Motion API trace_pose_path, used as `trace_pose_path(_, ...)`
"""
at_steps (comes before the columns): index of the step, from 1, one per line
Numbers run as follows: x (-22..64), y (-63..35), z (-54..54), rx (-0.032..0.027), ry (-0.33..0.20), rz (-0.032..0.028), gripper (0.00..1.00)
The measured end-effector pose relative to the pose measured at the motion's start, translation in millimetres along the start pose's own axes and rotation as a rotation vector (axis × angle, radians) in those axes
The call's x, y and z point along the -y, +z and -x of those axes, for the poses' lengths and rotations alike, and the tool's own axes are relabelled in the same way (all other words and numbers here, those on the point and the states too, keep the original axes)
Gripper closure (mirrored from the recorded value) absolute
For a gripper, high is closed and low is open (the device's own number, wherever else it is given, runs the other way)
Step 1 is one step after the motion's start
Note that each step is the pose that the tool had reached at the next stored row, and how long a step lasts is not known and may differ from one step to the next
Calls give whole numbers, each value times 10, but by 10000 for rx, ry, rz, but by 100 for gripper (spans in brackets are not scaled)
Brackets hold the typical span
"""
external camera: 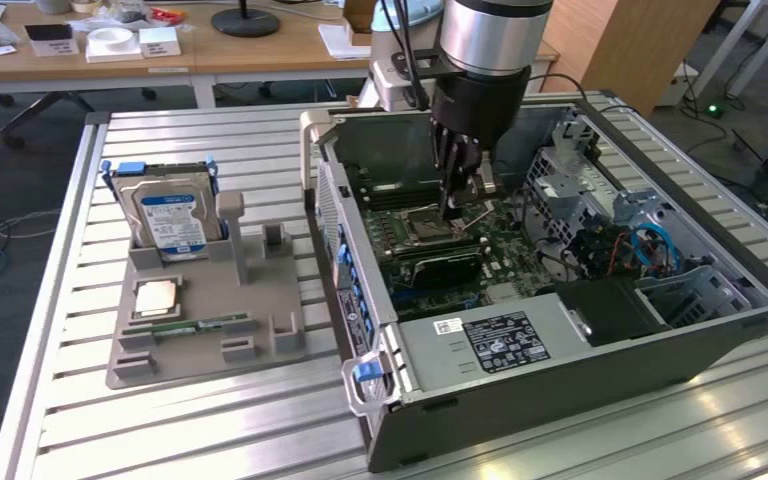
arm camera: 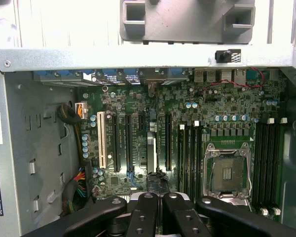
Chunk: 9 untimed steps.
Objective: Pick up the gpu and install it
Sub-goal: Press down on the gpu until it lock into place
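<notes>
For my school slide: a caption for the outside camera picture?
Robot pincer shut, reaching into an open computer case, above its green board.

We see a green motherboard [arm camera: 187, 106] with one white slot [arm camera: 101, 140] among black ones, a silver hard drive [external camera: 171, 215] labelled blue and white, a grey holder tray [external camera: 204, 325], and a black gripper [external camera: 454, 190].

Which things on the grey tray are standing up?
The hard drive, with its blue-and-white label, stands upright at the far end of the tray. The square chip lies flat, but the thin green memory stick stands on its long edge.
</notes>
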<state>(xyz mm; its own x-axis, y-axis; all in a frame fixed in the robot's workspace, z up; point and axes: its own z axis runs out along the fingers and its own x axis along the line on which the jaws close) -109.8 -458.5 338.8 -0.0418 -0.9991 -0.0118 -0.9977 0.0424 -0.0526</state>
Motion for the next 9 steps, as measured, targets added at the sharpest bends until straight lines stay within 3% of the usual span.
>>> trace_pose_path(9, -8, 152, -2, 0, 0, 0, 89)
